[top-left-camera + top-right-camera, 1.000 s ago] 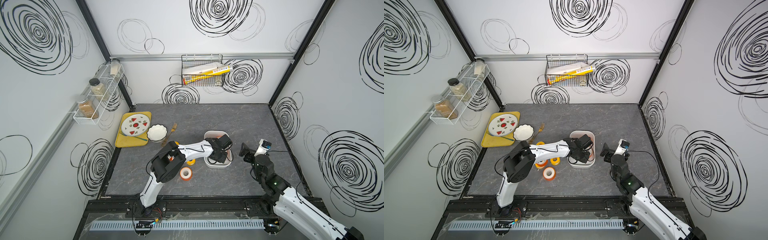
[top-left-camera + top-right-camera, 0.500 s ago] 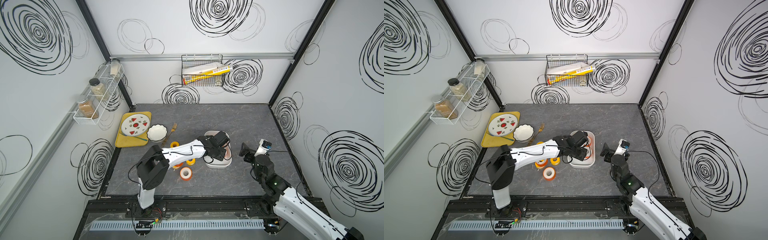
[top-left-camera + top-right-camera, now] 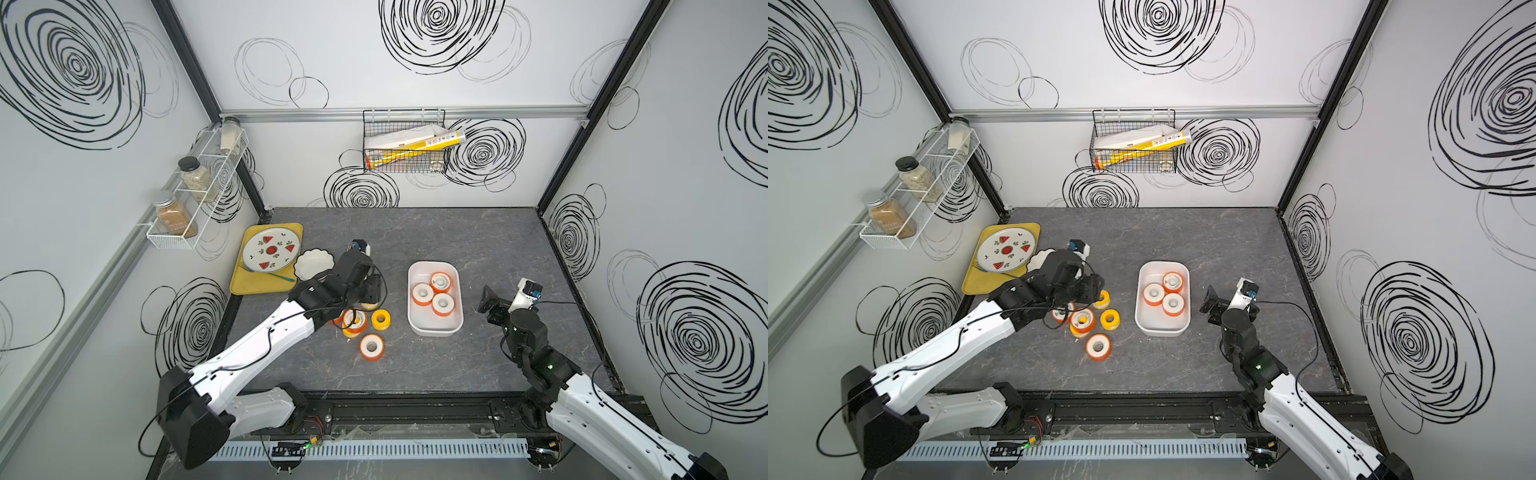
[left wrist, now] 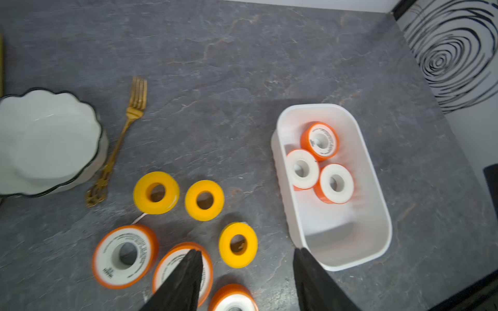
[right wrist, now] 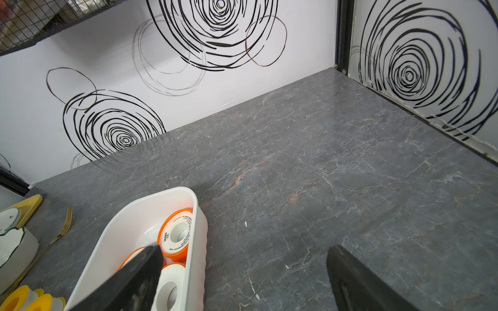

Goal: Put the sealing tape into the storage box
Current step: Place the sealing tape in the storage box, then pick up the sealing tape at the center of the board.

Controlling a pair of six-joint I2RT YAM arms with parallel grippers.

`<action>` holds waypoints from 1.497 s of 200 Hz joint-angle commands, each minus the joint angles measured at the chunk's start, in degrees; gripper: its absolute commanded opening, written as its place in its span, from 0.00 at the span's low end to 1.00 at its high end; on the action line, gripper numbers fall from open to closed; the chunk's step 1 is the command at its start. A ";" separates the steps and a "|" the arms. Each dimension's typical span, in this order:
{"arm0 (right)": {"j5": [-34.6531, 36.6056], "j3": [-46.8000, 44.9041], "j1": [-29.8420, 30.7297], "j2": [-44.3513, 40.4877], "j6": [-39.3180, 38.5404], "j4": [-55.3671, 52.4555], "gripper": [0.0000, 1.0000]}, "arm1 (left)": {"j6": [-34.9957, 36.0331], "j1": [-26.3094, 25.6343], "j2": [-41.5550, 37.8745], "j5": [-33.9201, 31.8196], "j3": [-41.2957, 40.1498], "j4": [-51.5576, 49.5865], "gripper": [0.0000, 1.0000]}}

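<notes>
I see my left gripper (image 4: pixel 246 250) parted, empty, over loose sealing tape (image 4: pixel 204 200). Right gripper (image 5: pixel 245 247) wide beside the storage box (image 5: pixel 199 242).

The left arm (image 3: pixel 249 357) and right arm (image 3: pixel 602 419) are clad in white shells with black joints and looped black cables. The left tool (image 4: pixel 248 251) and right tool (image 5: pixel 245 248) are fitted with black tapered fingers (image 4: pixel 183 282).

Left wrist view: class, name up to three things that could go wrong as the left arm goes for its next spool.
1. The table spools lie packed close; the open left jaws may well bump a neighbour or pinch two.
2. A loose white tail beside an orange spool could snag and unwind.
3. Three spools crowd one end of the box, one tilted; a drop there might bounce out.
</notes>
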 commanded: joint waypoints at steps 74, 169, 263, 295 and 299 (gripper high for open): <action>-26.57 28.10 4.11 35.47 -9.88 -9.22 0.91 | 1.98 12.08 -17.24 -4.98 -10.40 2.22 0.85; -29.75 55.99 21.63 66.32 -11.71 -14.29 1.00 | 0.60 22.54 -24.31 -7.83 -10.87 2.66 0.93; -29.68 68.68 28.61 79.63 -13.18 -17.63 1.00 | 0.92 23.86 -24.93 -6.47 -11.13 2.93 0.93; -29.40 71.32 29.45 82.35 -13.32 -19.21 1.00 | 1.00 24.05 -24.98 -6.37 -11.13 2.98 0.93; -29.22 71.67 29.50 82.56 -13.36 -19.47 1.00 | 1.06 24.02 -24.87 -6.30 -11.17 3.02 0.93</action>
